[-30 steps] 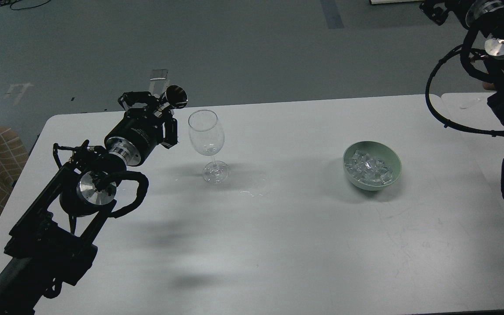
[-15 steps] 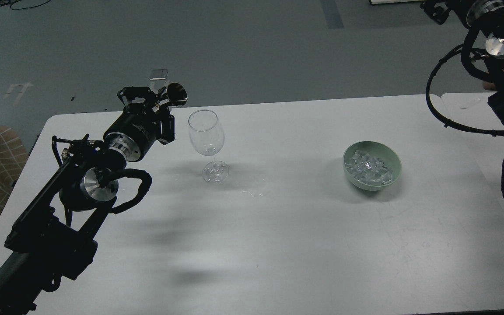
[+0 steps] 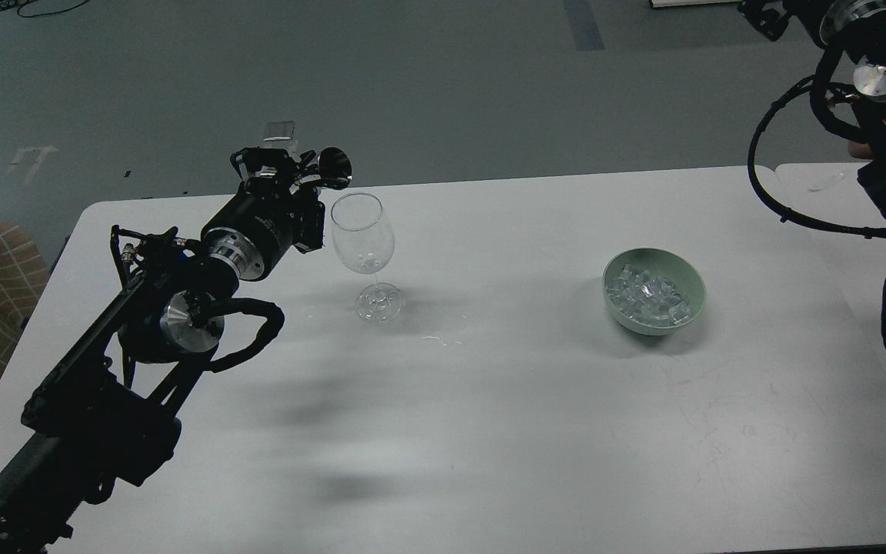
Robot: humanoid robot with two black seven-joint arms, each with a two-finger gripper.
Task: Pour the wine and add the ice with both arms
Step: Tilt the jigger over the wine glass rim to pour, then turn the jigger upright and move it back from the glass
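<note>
- L gripper (image 3: 294, 171): raised just left of wine glass (image 3: 364, 245) rim, grasping a small metal cup (image 3: 330, 169) whose open mouth faces the camera.
- Wine glass: upright on white table (image 3: 489, 400), looks empty.
- Ice (image 3: 649, 297): heaped in green bowl (image 3: 693, 285), well right of glass.
- R arm (image 3: 874, 100): top-right corner; gripper out of view.

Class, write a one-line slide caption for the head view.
Left gripper holds a small metal cup beside an empty wine glass; a green bowl of ice waits on the white table.
</note>
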